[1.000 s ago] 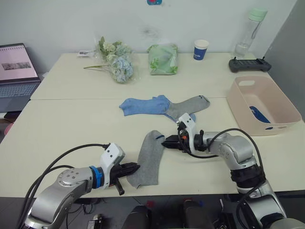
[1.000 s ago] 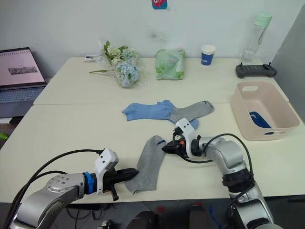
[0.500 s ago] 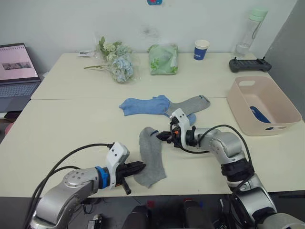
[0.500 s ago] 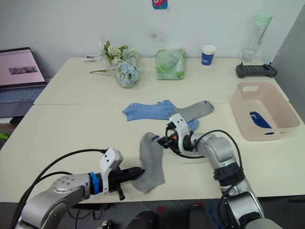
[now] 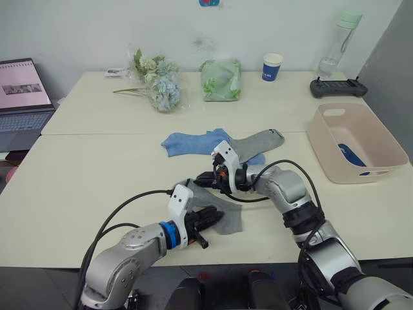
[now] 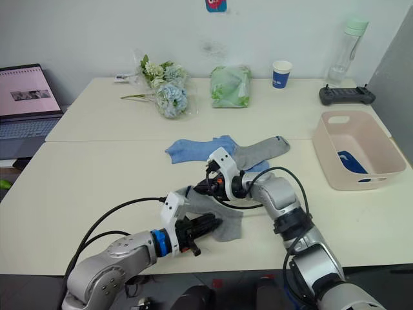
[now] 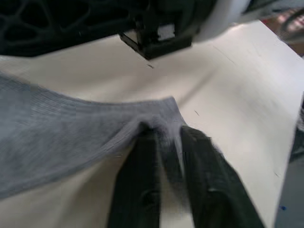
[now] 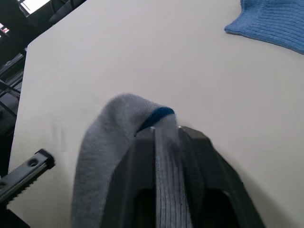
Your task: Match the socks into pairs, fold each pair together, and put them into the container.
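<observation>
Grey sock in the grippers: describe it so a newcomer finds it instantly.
Start at the cream table and go to its near edge, where the two arms meet. The grey sock lies there, pinched at one end by the left gripper and at the other by the right gripper. Unlike the other grey sock, which lies farther back beside the light blue ones, it is held at both ends.

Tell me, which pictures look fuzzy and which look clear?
Left wrist view: fuzzy all over; the grey sock and the black fingers pinching it have smeared edges. Right wrist view: the fingers up close are soft, the light blue sock farther off shows its knit. Left eye view: clear, with the left gripper and right gripper on the sock.
</observation>
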Tool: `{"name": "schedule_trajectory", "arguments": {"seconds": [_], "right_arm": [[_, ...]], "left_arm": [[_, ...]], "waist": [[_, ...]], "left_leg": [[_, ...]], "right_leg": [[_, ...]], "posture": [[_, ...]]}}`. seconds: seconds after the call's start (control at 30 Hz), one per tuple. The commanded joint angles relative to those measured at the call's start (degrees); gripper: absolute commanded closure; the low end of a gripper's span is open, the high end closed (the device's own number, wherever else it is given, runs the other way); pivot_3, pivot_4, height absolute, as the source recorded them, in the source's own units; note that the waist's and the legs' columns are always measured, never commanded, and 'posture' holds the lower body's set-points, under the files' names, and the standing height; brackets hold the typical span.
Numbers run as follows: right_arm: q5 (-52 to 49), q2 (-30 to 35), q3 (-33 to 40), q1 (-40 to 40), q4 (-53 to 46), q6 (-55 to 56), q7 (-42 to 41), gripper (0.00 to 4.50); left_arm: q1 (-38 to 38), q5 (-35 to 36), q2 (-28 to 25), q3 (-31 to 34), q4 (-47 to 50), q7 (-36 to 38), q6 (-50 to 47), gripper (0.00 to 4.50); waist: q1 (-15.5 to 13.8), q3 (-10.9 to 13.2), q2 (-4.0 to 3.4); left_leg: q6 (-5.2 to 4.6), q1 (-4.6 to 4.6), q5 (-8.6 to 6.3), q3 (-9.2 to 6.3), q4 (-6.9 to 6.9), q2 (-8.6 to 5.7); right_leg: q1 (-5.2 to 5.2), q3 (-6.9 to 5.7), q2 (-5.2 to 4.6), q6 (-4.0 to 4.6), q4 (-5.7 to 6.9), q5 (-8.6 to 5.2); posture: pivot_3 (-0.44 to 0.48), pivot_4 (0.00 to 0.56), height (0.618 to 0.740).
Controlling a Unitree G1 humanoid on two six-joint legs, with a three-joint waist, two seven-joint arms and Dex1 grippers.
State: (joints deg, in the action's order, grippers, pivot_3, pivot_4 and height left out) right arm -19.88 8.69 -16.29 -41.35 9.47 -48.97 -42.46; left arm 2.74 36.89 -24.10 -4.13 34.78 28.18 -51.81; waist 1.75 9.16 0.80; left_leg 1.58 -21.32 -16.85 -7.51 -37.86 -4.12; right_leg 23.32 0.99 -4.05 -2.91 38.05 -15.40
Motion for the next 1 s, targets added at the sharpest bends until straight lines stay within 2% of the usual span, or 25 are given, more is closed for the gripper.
{"name": "schedule_trajectory", "arguments": {"seconds": [0.03, 0.1, 0.13, 0.17, 0.23, 0.3, 0.53, 0.7, 0.8, 1.0], "right_arm": [[-3.5, 2.7, 3.9, 0.6, -7.1, -2.4, -1.7, 2.52], [-4.8, 5.8, 4.3, 2.2, -10.9, -3.9, -3.3, 1.83], [-5.2, 6.9, 4.2, 2.8, -12.3, -4.3, -3.9, 1.81], [-3.8, 10.9, 2.0, 4.5, -15.0, -2.6, -6.3, 1.81], [-1.3, 17.8, -1.2, 7.9, -19.2, 0.8, -10.0, 1.81], [-0.6, 21.8, -1.7, 10.7, -21.9, 2.2, -11.0, 1.81], [0.3, 29.6, -1.6, 19.1, -29.4, 3.9, -12.1, 1.81], [-0.1, 30.4, -2.5, 22.5, -32.7, 2.2, -11.2, 1.81], [-0.9, 28.6, -3.2, 22.7, -32.4, 1.0, -10.5, 2.4], [-3.5, 27.8, -2.9, 22.6, -32.9, -3.2, -11.0, 4.48]], "left_arm": [[2.4, 3.4, -5.4, 6.2, 4.6, 3.3, -0.4, 2.68], [4.0, 5.0, -9.2, 9.7, 5.4, 5.6, -0.4, 2.04], [4.4, 5.6, -10.4, 10.9, 5.4, 6.2, -0.3, 1.7], [4.5, 5.9, -11.8, 13.3, 4.3, 7.4, 0.9, 1.43], [3.1, 4.3, -13.6, 17.2, 0.1, 8.3, 3.7, 1.43], [0.5, 2.0, -14.7, 18.5, -4.9, 8.9, 6.6, 1.43], [-8.7, -9.5, -14.6, 11.6, -21.4, 10.7, 17.7, 1.43], [-11.5, -13.2, -13.1, 7.0, -28.0, 12.8, 20.8, 1.43], [-11.4, -12.6, -12.7, 6.9, -28.1, 14.1, 20.9, 1.99], [-10.6, -12.5, -12.5, 7.3, -26.9, 15.0, 20.4, 3.9]], "waist": [[0.0, 0.0, 0.0], [0.0, 0.0, -0.01], [-0.1, 0.0, -0.01], [-0.1, 0.0, -0.01], [-0.4, 0.0, -0.02], [-0.7, 0.0, -0.02], [-0.3, 0.0, 0.01], [-0.2, 0.0, 0.03], [-0.2, 0.0, 0.03], [-0.3, 0.0, 0.04]], "left_leg": [[0.0, 0.01, 0.0, -0.01, 0.01, 0.0], [0.0, -0.01, 0.0, -0.03, 0.01, 0.0], [0.0, 0.0, 0.0, -0.03, 0.02, 0.0], [-0.01, -0.01, 0.0, -0.03, 0.02, -0.01], [-0.01, -0.03, -0.01, -0.04, 0.01, -0.04], [-0.02, -0.04, -0.01, -0.04, 0.0, -0.08], [-0.01, -0.04, -0.01, -0.01, 0.02, -0.05], [-0.01, -0.1, -0.01, -0.05, -0.01, -0.06], [-0.01, -0.1, -0.01, -0.08, 0.0, -0.03], [-0.01, -0.11, -0.01, -0.12, -0.02, -0.05]], "right_leg": [[0.0, 0.0, 0.0, 0.0, 0.0, 0.0], [0.0, -0.02, 0.0, 0.0, -0.02, 0.0], [-0.01, -0.02, 0.0, 0.01, -0.05, 0.0], [-0.01, -0.02, 0.0, 0.0, -0.06, 0.0], [-0.05, -0.06, -0.01, -0.01, -0.11, -0.01], [-0.09, -0.1, -0.03, -0.03, -0.16, -0.02], [-0.06, -0.05, -0.03, -0.03, -0.12, -0.02], [-0.04, -0.08, -0.07, -0.05, -0.14, -0.02], [-0.02, -0.07, -0.07, -0.05, -0.11, -0.02], [-0.03, -0.07, -0.08, -0.05, -0.12, -0.02]], "posture": [[0.0, 0.15, 0.74], [0.0, 0.15, 0.74], [0.0, 0.15, 0.74], [0.0, 0.15, 0.74], [0.0, 0.15, 0.74], [0.0, 0.15, 0.74], [0.0, 0.15, 0.74], [0.0, 0.15, 0.74], [0.0, 0.15, 0.74], [0.0, 0.15, 0.74]]}}
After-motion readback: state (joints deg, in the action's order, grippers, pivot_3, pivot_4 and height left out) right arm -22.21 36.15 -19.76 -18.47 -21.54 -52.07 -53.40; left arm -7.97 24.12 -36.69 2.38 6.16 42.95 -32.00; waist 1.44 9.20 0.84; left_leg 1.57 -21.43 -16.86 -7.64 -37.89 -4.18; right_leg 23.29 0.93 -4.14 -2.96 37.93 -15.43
